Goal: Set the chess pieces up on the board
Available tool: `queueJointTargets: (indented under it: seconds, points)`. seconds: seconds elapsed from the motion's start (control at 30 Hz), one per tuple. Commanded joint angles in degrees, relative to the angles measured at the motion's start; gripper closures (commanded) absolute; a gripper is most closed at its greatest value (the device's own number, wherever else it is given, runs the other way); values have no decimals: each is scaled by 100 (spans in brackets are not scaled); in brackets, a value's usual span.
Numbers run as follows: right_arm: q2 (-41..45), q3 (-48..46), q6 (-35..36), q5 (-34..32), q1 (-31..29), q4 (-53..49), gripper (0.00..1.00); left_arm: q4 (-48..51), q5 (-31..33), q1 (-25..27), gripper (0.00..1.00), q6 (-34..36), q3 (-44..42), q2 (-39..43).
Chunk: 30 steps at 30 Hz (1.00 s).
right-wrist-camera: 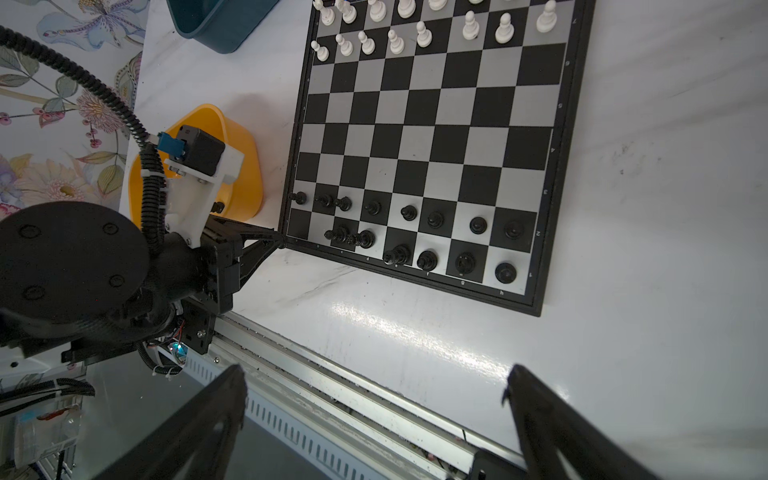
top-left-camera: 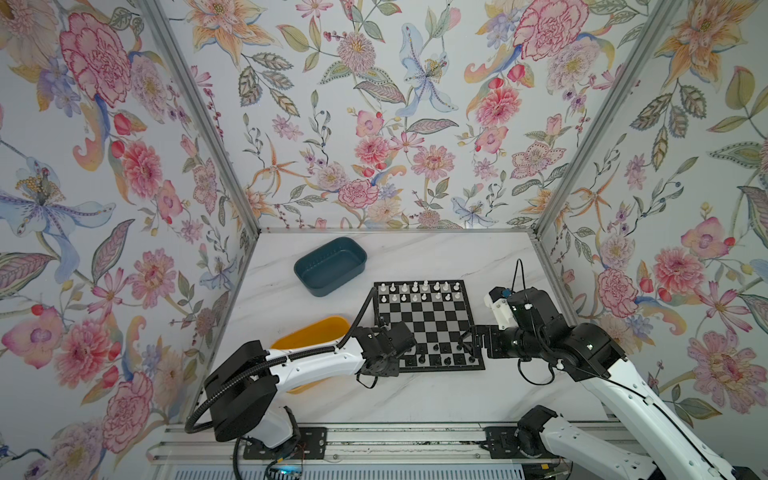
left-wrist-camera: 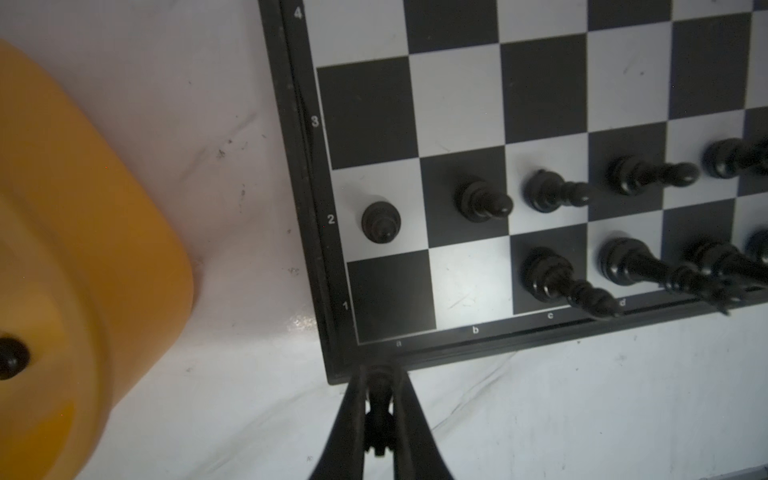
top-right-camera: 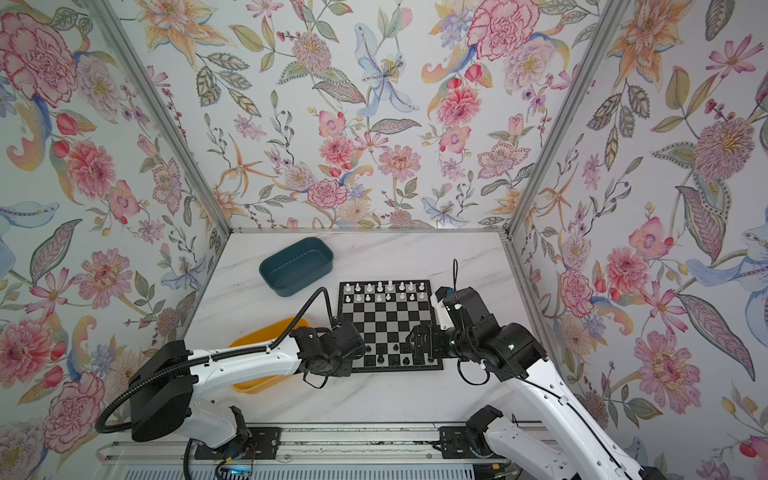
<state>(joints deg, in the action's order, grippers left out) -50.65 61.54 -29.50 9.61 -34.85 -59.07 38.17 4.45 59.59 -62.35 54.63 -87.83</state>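
Board (top-left-camera: 424, 322) lies flat on the white counter (top-left-camera: 415, 395), a little right of the middle, and shows in both top views (top-right-camera: 388, 324).

White set (top-left-camera: 424, 286) fills the two far rows. In the right wrist view the farthest row of the white set (right-wrist-camera: 423, 34) is cut off by the frame edge.

Black set (right-wrist-camera: 409, 212) stands on the two near rows. Read from the right wrist view: a to h on row 2, c to h on row 1. In both top views the arms cover parts of the board's near side, so part of these rows is hidden there. In the left wrist view the pieces from d onward blur and run out of frame.

Left pincer (left-wrist-camera: 379, 376): pressed together on a black piece (left-wrist-camera: 379, 415), just over the board's near left corner, by the letter a.
- Kind of piece: cannot tell; it is dark and mostly covered by the fingers.
- Contact with the board's border: cannot tell.
- In both top views this pincer is hidden under its own wrist.

Right pincer (right-wrist-camera: 376, 370): spread wide, nothing between the fingers. In a top view it hangs over the board's right edge, pointing left.

Yellow tray (top-left-camera: 316, 328) sits left of the board, on the near side, much of it under the left arm. A loose black piece (left-wrist-camera: 10, 357) lies inside it, half cut off by the frame.

Teal tray (top-left-camera: 330, 266) sits far left of the board, apart from it.
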Motion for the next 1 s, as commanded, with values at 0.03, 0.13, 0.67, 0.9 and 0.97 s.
queueJointTargets:
  seconds: [0.03,0.13,0.67,0.9,0.97]
  points:
    - [-15,7,-84,-112,-39,-16,1,-68,-76,-125,92,256,52,-106]
    - [3,-13,-106,-113,-39,-19,1,-87,-76,-201,92,339,131,-121]
    - [3,-56,-146,-153,-39,-52,1,-78,-146,-317,88,592,425,-595]
    - [2,-104,-159,-157,-31,-51,1,29,-106,-317,74,592,445,-537]
    - [-6,-89,-153,-161,-30,-47,1,32,-83,-317,73,583,460,-512]
